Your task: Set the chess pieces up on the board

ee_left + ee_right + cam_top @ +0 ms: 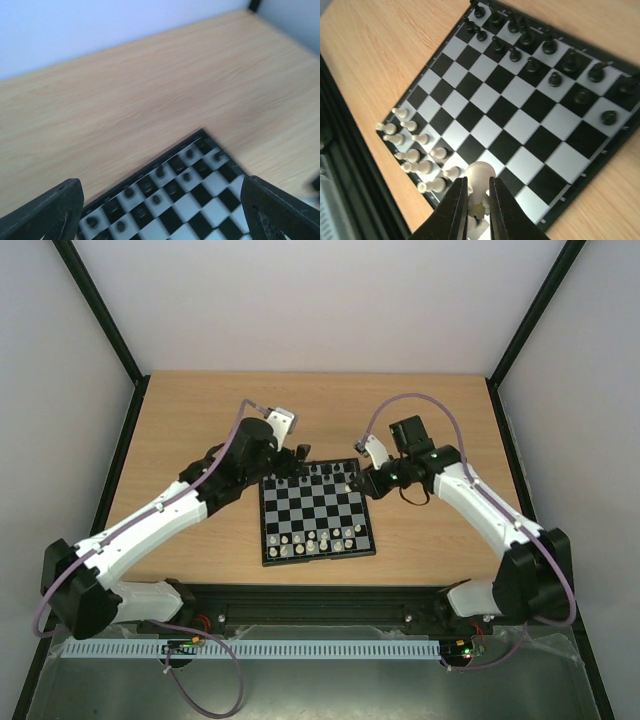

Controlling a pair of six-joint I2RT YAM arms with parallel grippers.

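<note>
View from my right wrist: my right gripper is closed on 1 cream-white piece, pinched by its upper part with its wide rounded base sticking out beyond the fingertips, held over the right edge of the board, toward the far side. My left gripper is spread wide and holds nothing; it hangs above the far left corner of the board, over the black pieces.

To do this step well, I judge that I should keep the piece upright, centre it over a vacant square in the white rows, lower straight down until the base meets the board, and only then part the fingers a little. The standing white pieces are crowded on the near rows, so a sideways approach or a wide release could topple them. The left arm should stay off the board meanwhile.

No box, tray or bag shows in any view. The board is the only holder: black pieces appear to fill its 2 far rows, white pieces stand along nearly all of its 2 near rows, and the middle rows are bare
</note>
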